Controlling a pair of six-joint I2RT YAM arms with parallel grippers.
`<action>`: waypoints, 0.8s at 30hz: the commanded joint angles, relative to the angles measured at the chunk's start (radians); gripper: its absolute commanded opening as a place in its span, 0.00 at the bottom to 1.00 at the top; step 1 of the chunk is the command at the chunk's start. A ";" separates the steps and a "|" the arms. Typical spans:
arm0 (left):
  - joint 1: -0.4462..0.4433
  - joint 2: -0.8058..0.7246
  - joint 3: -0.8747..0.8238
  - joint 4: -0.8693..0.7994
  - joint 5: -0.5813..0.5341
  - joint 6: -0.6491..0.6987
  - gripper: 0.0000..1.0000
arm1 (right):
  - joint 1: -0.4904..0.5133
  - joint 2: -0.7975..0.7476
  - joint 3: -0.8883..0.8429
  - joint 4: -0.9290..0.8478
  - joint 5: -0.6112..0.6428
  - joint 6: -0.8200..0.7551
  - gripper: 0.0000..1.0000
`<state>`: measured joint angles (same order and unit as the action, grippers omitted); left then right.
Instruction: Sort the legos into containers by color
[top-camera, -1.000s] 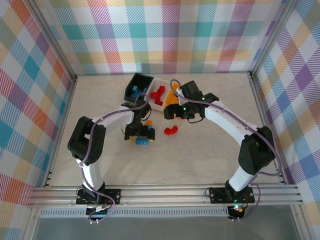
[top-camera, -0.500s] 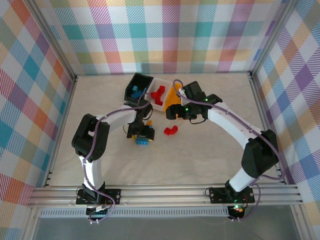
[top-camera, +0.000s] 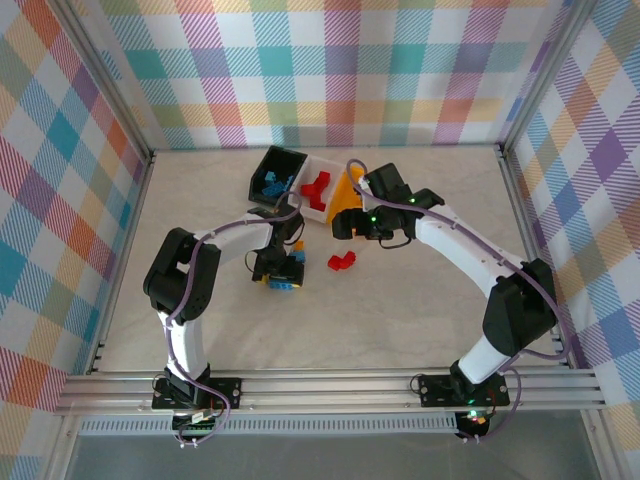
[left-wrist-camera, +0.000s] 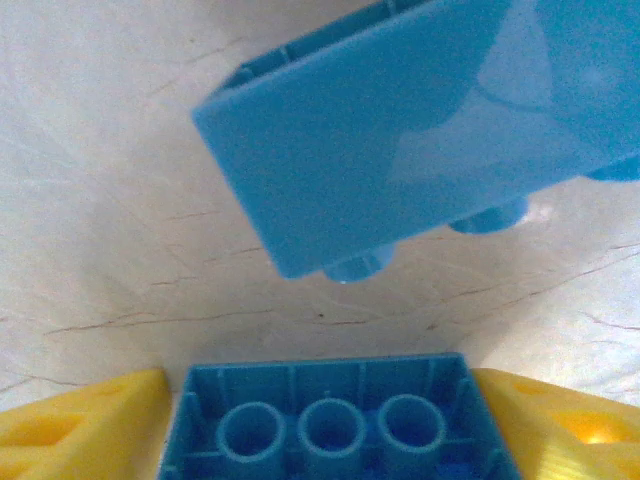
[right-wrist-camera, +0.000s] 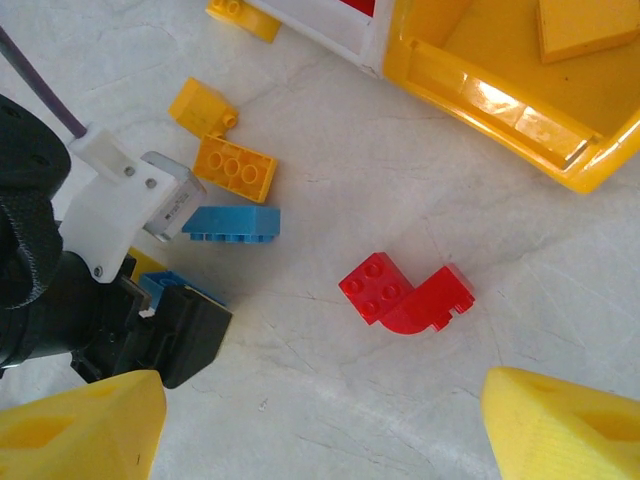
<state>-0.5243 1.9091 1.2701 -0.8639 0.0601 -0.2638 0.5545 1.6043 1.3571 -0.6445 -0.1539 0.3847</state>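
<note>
Changed: left gripper (left-wrist-camera: 320, 385) fingers drawn in from wide since a second ago, left elbow swung slightly inward; right arm nudged a touch to the right.
Left gripper: low over table (top-camera: 400, 320), pads at both sides of blue brick (left-wrist-camera: 330, 430), closing on it.
Blue brick: upside down, hollow tubes facing wrist camera, on the near side of the bins, left of red bricks.
Second blue brick (left-wrist-camera: 420, 120): on its side on table, just beyond the one between the pads, apart from it.
Right gripper (right-wrist-camera: 320, 430): fingers wide apart, nothing between, hovering above table near yellow bin.
Red bricks (right-wrist-camera: 405, 292): two joined in an L, loose on table, right of left gripper.
Orange brick (right-wrist-camera: 234, 168): hollow tubes up, just beside second blue brick.
Yellow brick (right-wrist-camera: 203, 105): tilted, near orange brick, toward white bin.
Black bin (top-camera: 283, 158): left end of row, blue bricks inside.
White bin (top-camera: 333, 170): middle of row, red bricks inside.
Yellow bin (right-wrist-camera: 480, 95): right end, one yellow piece inside.
</note>
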 joint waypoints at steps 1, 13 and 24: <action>-0.006 0.007 -0.014 -0.018 0.017 -0.001 0.67 | -0.007 0.012 -0.009 0.010 0.001 0.016 0.82; 0.053 -0.034 0.092 -0.100 0.049 -0.009 0.60 | -0.027 -0.030 -0.037 -0.002 0.027 0.019 0.83; 0.273 0.129 0.629 -0.108 0.139 -0.124 0.57 | -0.073 -0.057 -0.038 -0.039 0.019 0.015 0.83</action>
<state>-0.2855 1.9587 1.7901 -0.9634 0.1684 -0.3298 0.4831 1.5650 1.3117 -0.6582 -0.1318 0.3885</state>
